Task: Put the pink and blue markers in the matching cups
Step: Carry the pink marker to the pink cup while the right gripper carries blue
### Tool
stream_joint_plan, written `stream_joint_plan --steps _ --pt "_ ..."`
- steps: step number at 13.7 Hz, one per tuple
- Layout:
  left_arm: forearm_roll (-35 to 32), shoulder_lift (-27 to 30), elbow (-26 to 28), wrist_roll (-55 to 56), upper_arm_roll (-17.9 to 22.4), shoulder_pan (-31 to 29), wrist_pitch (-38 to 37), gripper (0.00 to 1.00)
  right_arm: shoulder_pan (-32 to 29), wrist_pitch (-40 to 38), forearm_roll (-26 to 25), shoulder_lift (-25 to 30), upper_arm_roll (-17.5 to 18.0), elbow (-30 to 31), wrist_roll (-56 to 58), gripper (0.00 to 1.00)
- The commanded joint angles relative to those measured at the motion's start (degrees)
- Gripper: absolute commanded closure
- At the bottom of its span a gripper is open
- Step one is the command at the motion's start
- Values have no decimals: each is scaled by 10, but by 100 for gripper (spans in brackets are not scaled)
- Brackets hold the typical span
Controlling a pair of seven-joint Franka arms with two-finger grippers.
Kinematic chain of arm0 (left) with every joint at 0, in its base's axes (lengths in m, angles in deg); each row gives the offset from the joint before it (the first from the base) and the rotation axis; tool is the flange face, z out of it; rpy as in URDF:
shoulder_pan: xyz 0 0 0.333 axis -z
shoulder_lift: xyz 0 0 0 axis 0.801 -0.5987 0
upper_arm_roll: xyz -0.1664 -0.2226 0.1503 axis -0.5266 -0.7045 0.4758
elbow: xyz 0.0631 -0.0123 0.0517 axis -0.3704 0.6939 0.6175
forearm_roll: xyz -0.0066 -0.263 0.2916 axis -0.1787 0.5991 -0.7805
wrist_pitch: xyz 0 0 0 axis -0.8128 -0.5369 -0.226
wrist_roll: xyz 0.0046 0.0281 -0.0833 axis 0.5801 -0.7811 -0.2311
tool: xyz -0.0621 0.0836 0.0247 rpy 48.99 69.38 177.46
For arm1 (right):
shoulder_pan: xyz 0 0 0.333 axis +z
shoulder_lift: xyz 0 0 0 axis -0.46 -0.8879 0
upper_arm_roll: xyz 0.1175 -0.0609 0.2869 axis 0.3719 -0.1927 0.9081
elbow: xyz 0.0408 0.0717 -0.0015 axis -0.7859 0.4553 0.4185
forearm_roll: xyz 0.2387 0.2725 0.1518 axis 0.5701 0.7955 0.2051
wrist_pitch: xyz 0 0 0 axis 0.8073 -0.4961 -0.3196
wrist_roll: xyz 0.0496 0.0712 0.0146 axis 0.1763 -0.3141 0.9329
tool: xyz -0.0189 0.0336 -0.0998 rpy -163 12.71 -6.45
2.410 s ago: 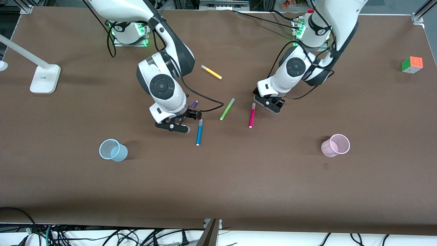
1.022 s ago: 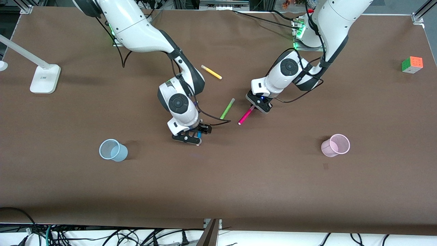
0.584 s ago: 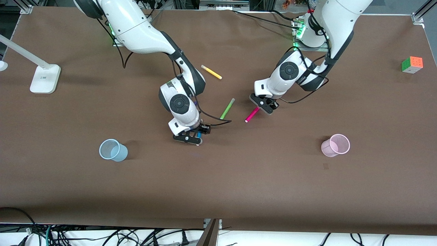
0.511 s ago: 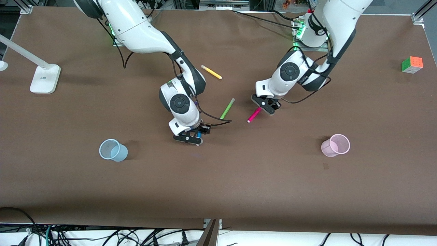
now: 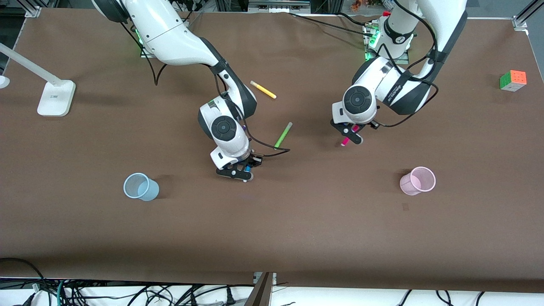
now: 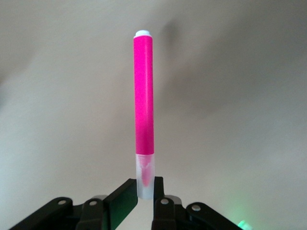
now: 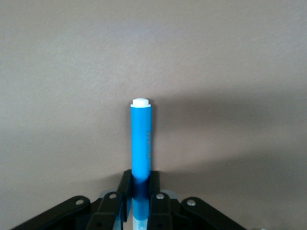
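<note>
Left claw (image 5: 349,138) is clamped on the pink marker (image 6: 143,100) at its pale cap end, barrel sticking out past the fingers, over bare table betw the green pen (image 5: 282,135) and the pink cup (image 5: 417,180). Right claw (image 5: 240,171) is clamped on the blue marker (image 7: 141,139), same style grip near the cap, low at the tabletop, blue cup (image 5: 140,186) well apart toward the right arm's end. Can't tell if blue is lifted clear yet.

Handling, my guess: markers are light, stiff, smooth plastic, so prob. slippery and free to pivot w/ an end grip. Cups look thin and light, will tip if a marker knocks the rim.

Yellow pen (image 5: 263,89), lamp base (image 5: 55,98) and puzzle cube (image 5: 513,80) are out of the way.
</note>
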Motion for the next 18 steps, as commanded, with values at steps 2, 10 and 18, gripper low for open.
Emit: stream_joint_plan --steps 2,10,18 --pt "-79 -27 -68 -34 -2 9 -115 97 -27 -87 3 33 1 -13 18 100" --pt "-215 -40 -103 -172 43 -2 -232 97 -158 -328 104 120 0 -66 194 100" --pt "-319 -71 -189 -277 79 9 -255 96 -318 -453 287 101 0 -117 295 100"
